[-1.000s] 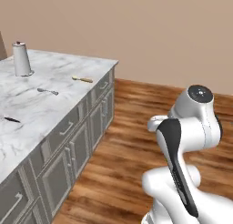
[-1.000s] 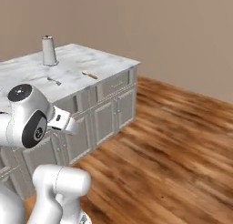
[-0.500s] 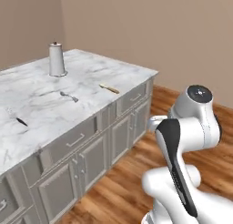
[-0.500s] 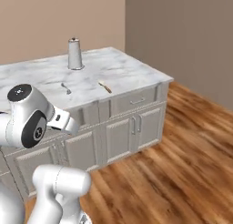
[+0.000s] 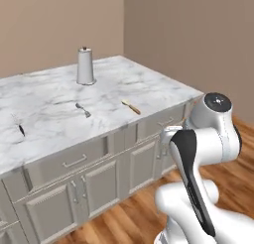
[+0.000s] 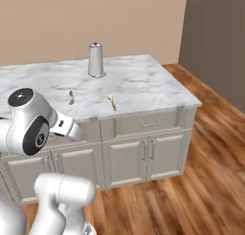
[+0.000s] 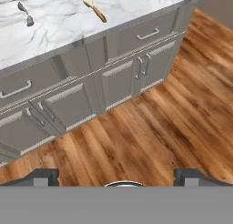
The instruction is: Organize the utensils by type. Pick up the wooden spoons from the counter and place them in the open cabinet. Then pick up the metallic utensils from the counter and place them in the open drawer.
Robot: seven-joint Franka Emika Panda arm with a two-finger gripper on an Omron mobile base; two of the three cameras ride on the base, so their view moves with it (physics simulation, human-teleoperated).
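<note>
On the white marble counter [image 5: 49, 96] lies the orange-brown wooden spoon [image 5: 131, 106] [image 6: 112, 101] [image 7: 95, 9], near the front edge. The small silver spoon [image 5: 83, 109] [image 6: 71, 96] [image 7: 25, 13] rests to its left. Farther left lies the slim dark-handled utensil [image 5: 21, 129]. My gripper [image 7: 117, 177] is open and empty, well back from the counter above the wooden floor and aimed at the cabinet fronts. All three utensils are far from it. The open cabinet and the open drawer are out of view.
A tall grey cylinder [image 5: 86, 65] [image 6: 96, 60] stands at the back of the counter. Light grey drawers [image 7: 141, 34] and doors [image 7: 118, 84] under the top are shut. Wooden floor [image 7: 173, 123] stretches in front and to the right of the counter.
The whole scene has shifted: the base has swung round, so the counter's front now faces the cameras more squarely. The utensils lie where they were. The gripper stays open.
</note>
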